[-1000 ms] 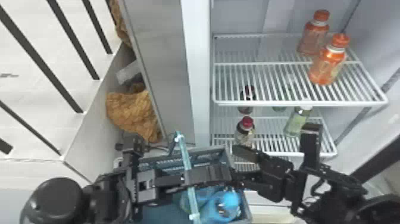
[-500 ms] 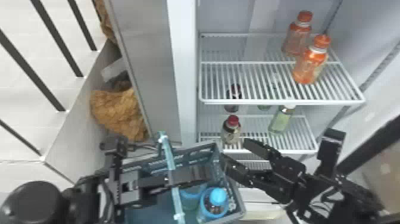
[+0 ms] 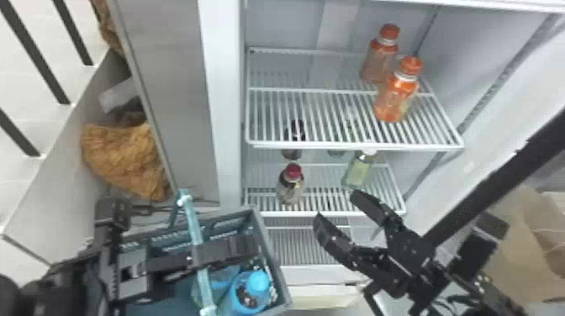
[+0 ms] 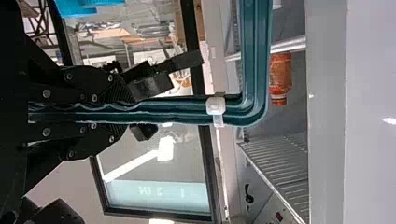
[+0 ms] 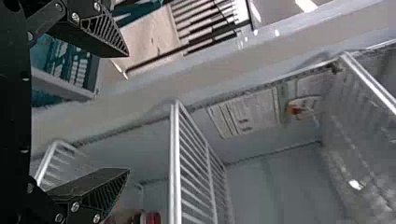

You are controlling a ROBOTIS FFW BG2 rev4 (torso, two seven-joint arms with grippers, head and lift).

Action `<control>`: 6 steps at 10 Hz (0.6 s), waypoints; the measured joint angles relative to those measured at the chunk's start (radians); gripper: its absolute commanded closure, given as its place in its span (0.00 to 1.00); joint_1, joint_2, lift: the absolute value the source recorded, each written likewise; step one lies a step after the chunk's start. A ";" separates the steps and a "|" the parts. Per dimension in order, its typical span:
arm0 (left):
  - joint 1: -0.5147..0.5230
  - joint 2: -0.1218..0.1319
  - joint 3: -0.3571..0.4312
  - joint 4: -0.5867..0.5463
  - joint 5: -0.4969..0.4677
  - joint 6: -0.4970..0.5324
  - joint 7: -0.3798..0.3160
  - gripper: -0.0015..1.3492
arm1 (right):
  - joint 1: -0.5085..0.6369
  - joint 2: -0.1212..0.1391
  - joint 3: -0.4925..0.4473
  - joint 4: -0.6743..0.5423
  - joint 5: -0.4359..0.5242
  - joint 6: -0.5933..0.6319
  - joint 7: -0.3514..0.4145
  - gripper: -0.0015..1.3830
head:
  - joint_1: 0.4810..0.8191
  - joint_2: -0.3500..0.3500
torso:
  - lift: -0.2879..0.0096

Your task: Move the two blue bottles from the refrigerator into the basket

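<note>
Both blue bottles point(image 3: 250, 296) are in the basket point(image 3: 275, 269), close together near its right end in the head view. The one farther right shows its bright blue cap, while the other is partly covered by the basket's handle point(image 3: 194, 227).

The left pincer point(image 3: 229, 252) is over the basket and closed on the handle; the left wrist view shows the teal bar running between its two fingers, with a white clip point(image 4: 215, 106) farther along the bar. The right pincer point(image 3: 335, 206) is open and empty, its fingertips apart, in front of the refrigerator point(image 3: 223, 126) near the lower shelf point(image 3: 332, 213).

Inside the refrigerator, two orange bottles point(image 3: 395, 98) stand on the upper wire shelf point(image 3: 290, 126), one just behind the other, toward the right side. Below them, a red-capped bottle point(image 3: 291, 187) stands on the lower shelf, with a dark bottle point(image 3: 294, 138) behind it, seen partly through the upper shelf's wires. To the right of these is a pale green bottle point(image 3: 358, 171) with a white cap. Brown crumpled material point(image 3: 124, 157) lies left of the grey panel point(image 3: 172, 92).
</note>
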State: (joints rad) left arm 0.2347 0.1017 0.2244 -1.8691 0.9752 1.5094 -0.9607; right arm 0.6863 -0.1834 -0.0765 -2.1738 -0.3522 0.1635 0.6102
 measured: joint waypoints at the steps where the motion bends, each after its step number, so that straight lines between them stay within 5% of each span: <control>1: 0.004 0.000 0.002 0.000 0.000 0.000 0.001 0.89 | 0.038 0.008 -0.023 0.004 0.010 -0.056 -0.011 0.14 | 0.63 0.24 | 0.93; 6: 0.026 -0.003 0.018 0.000 0.002 -0.004 0.004 0.89 | 0.252 0.070 -0.184 -0.034 0.061 -0.254 -0.044 0.14 | 0.63 0.00 | 0.93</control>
State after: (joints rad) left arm 0.2603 0.0986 0.2419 -1.8693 0.9768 1.5057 -0.9571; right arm 0.9382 -0.1129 -0.2607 -2.2075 -0.2907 -0.0908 0.5666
